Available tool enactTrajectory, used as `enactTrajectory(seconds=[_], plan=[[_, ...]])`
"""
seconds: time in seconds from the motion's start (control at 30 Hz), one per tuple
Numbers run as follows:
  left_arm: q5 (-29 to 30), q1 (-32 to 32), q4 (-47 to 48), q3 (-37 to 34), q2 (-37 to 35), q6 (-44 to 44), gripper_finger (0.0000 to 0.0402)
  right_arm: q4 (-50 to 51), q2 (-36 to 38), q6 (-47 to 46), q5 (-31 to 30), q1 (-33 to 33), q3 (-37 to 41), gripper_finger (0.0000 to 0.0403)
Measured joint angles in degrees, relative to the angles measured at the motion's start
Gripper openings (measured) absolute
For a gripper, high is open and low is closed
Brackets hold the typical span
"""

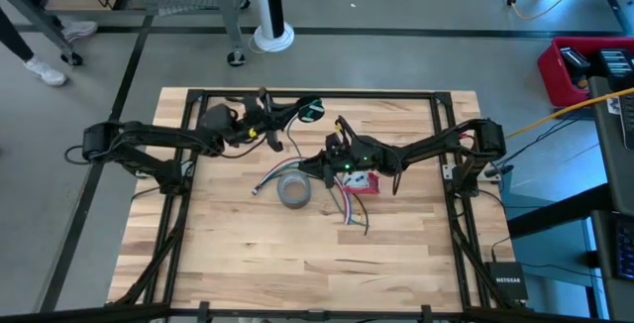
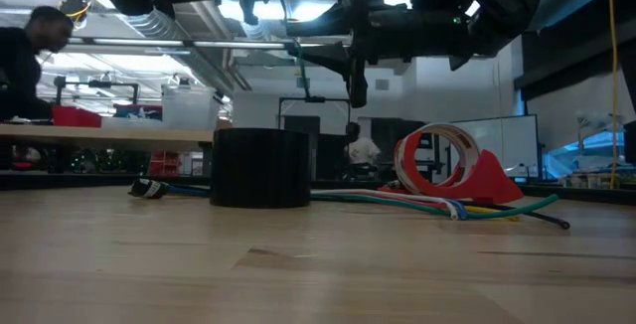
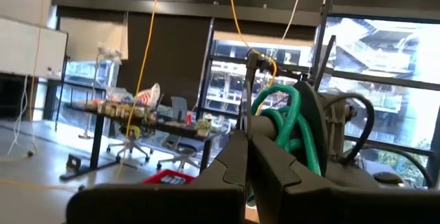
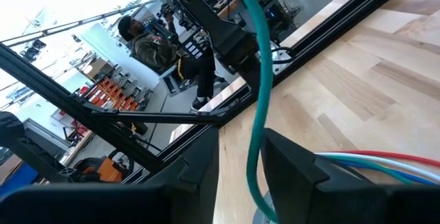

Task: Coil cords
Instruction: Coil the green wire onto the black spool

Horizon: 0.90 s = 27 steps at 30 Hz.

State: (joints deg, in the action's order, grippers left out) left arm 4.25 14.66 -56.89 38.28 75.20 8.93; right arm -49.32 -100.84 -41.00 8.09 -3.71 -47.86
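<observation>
The green cord (image 3: 285, 117) hangs above the table's middle between my two grippers. In the left wrist view it makes several loops at my left gripper's fingertips. In the right wrist view one strand (image 4: 260, 86) runs between my right gripper's fingers and up toward the left arm. My left gripper (image 1: 282, 142) (image 3: 249, 157) is shut just left of the loops. My right gripper (image 1: 319, 157) (image 4: 240, 162) stands open, with the strand in its gap. A bit of the cord (image 1: 312, 109) shows beyond the left gripper. My left gripper is shut where the green cord comes out just past its fingertips (image 3: 265, 112), but its own fingers hide the place of contact. It comes from the table's left, about level and tipped slightly up. The cord there is clear of the table. My right gripper has no turns of the green cord (image 3: 302, 138) looped around its open fingers. One strand (image 4: 256, 152) passes through the gap between them. I cannot tell whether the pads touch that strand. The fingers lie about level, coming from the table's right.
A grey tape roll (image 1: 293, 191) (image 2: 261, 167) stands on the table under the grippers. Beside it are a red holder with a tape ring (image 1: 363, 182) (image 2: 447, 165) and a bundle of coloured cords (image 1: 349, 207) (image 2: 437, 203). A person shows in the room behind.
</observation>
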Motion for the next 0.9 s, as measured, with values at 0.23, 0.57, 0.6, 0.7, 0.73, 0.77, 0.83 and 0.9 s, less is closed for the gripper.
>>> enactTrajectory(seconds=[0.23, 0.57, 0.6, 0.7, 0.73, 0.77, 0.83, 0.9], plan=[[0.0, 0.0, 0.6, 0.9, 0.0, -0.4, 0.0000, 2.0, 0.0, -0.6, 0.0, 0.0, 0.0, 0.0104], [0.0, 0.0, 1.3, 0.9, -0.3, -0.4, 0.0000, 3.3, 0.0, -1.0, 0.5, 0.0, 0.0, 0.0016], [0.0, 0.0, 1.5, 0.9, -0.5, -0.4, 0.0000, 3.3, 0.0, -1.2, 0.5, 0.0, 0.0, 0.0022], [0.0, 0.0, 4.9, 0.9, -2.4, -1.3, 0.0000, 3.3, 0.0, -2.6, 0.5, 0.0, 0.0, 0.0029], [0.0, 0.0, 6.4, 0.9, -3.2, -1.8, 0.0000, 3.3, 0.0, -2.7, 0.5, 0.0, 0.0, 0.0025], [0.0, 0.0, 7.7, 0.9, -4.0, -2.0, 0.0000, 3.4, 0.0, -2.7, 0.5, 0.0, 0.0, 0.0019], [0.0, 0.0, 10.6, 0.9, -5.8, -2.3, 0.0000, 3.5, 0.0, -2.6, 0.5, -0.1, 0.0, 0.0010], [0.0, 0.0, 13.9, 0.9, -7.6, -3.0, 0.0000, 3.5, 0.0, -2.6, 0.5, -0.1, 0.0, 0.0012]])
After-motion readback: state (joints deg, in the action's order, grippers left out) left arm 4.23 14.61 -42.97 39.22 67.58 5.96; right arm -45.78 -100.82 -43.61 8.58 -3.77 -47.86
